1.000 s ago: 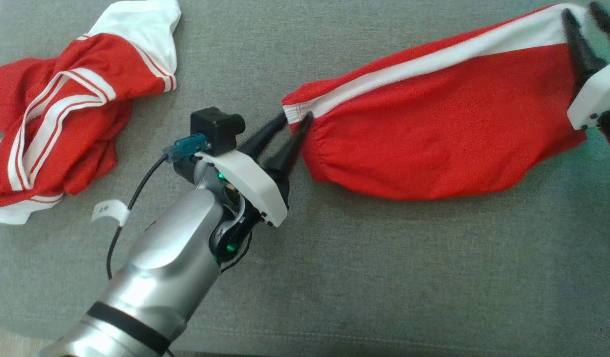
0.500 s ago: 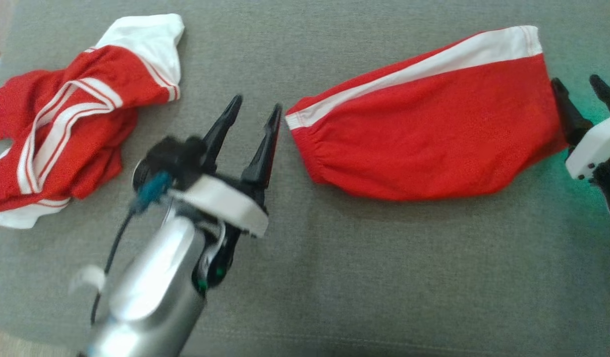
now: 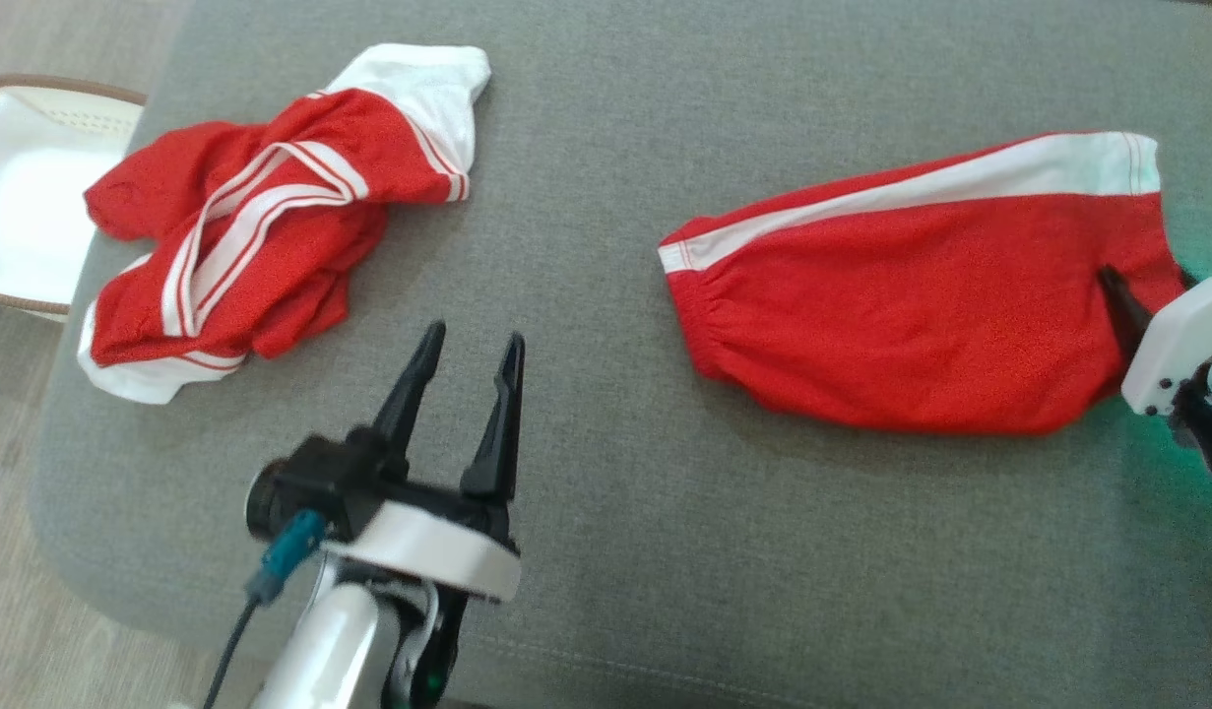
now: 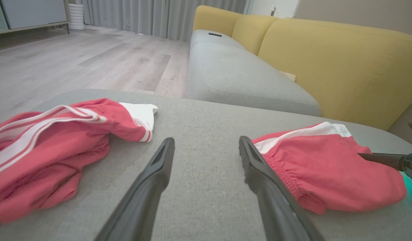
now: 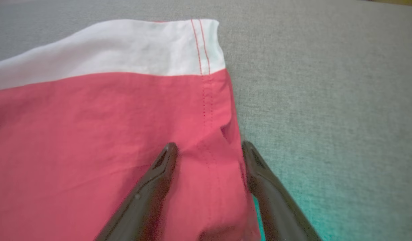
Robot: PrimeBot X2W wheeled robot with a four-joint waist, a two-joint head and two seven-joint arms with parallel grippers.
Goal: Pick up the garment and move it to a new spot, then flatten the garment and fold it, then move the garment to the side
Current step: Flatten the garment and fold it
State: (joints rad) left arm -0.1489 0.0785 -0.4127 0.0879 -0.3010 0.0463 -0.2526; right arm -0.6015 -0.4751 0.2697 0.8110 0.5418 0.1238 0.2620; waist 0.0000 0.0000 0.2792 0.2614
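Where right hand (image 5: pixel 209 147) is cropped, garment (image 3: pixel 921 295) corner covered

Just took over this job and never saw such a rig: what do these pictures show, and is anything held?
It is a two-armed robot. One picture looks down from its head; the other two look along each wrist's fingers. On the grey cushion lie folded red shorts on the robot's right and a crumpled red-and-white garment on its left. The left end effector hovers open over bare cushion. The right end effector stands open over the shorts' edge. Nothing is held.
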